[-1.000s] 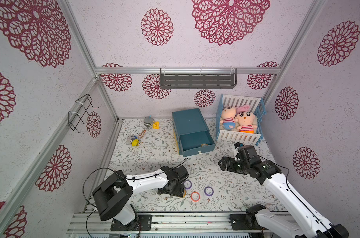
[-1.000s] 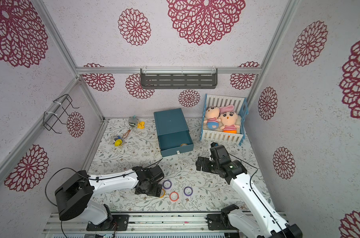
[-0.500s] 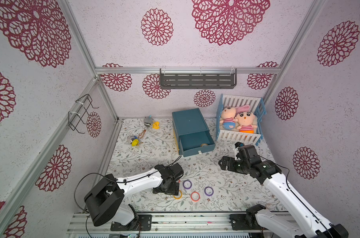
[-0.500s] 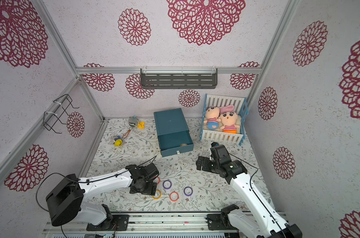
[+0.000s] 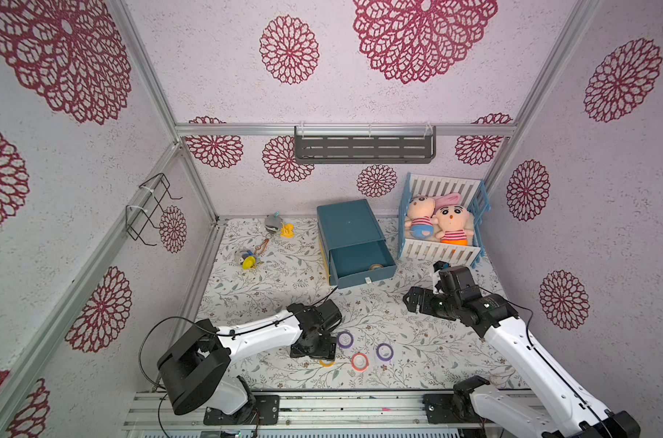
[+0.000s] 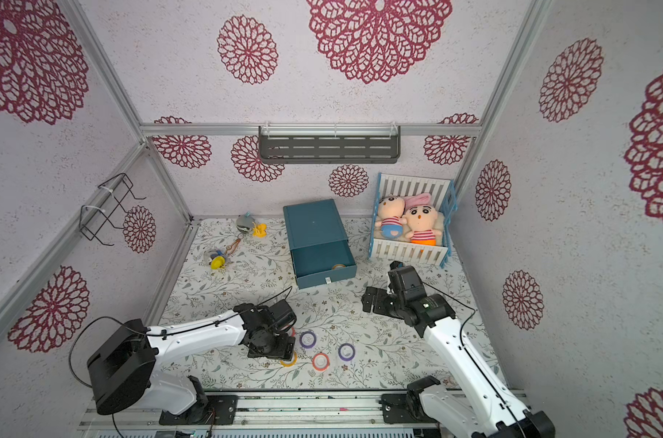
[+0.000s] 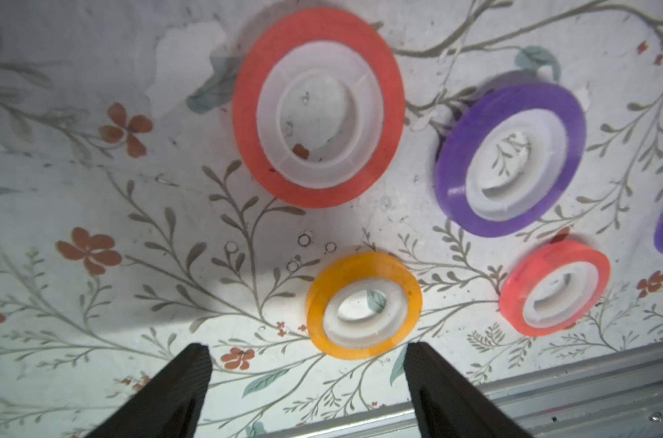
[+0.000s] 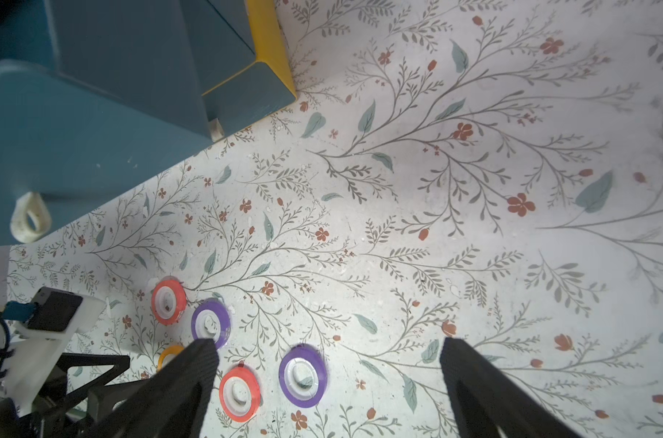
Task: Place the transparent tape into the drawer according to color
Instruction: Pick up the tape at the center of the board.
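Note:
Several small tape rings lie on the floral mat near the front edge. In the left wrist view a yellow-orange ring [image 7: 364,305] sits just beyond my left gripper [image 7: 307,350], nearer one fingertip. Its jaws stand open and hold nothing. Past it lie a red-orange ring [image 7: 318,108], a purple ring [image 7: 510,159] and another red-orange ring [image 7: 554,288]. In a top view the left gripper [image 5: 314,350] half covers the yellow ring [image 5: 326,363]. My right gripper [image 5: 411,299] hovers open and empty to the right of the blue drawer [image 5: 364,278], which is pulled out with a yellowish ring [image 5: 376,266] inside.
A toy crib [image 5: 441,248] with two plush dolls stands at the back right, close to the right arm. Keychain toys [image 5: 248,259] lie at the back left. A metal rail [image 7: 549,383] borders the mat just in front of the yellow ring.
The left gripper has risen a little, still half covering the yellow-orange ring, and its jaws have narrowed a little. The right arm has not moved.

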`<state>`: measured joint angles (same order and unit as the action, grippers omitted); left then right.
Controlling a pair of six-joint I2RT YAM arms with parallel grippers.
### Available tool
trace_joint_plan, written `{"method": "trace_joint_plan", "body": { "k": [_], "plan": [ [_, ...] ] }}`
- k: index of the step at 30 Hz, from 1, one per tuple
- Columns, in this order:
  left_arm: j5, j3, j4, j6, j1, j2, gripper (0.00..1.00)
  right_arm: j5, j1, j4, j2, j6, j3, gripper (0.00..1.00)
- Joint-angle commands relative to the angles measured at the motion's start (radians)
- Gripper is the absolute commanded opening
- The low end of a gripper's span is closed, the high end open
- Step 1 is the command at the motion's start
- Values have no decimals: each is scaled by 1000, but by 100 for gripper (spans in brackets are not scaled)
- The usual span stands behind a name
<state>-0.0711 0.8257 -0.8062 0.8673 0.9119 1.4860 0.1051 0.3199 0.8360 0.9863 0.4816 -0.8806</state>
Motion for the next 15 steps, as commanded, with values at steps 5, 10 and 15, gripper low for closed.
{"method": "trace_joint_plan", "body": {
  "k": [5, 10, 15],
  "plan": [
    [1, -4, 12, 12, 12, 47, 86, 18, -11, -21, -10, -11, -6, 99],
    [8, -3, 9, 10, 13, 65, 84, 20, -15, -23, -8, -16, -9, 99],
    [18, -3, 17, 13, 13, 73, 81, 21, -22, -23, -6, -22, -9, 99]
  ]
}}
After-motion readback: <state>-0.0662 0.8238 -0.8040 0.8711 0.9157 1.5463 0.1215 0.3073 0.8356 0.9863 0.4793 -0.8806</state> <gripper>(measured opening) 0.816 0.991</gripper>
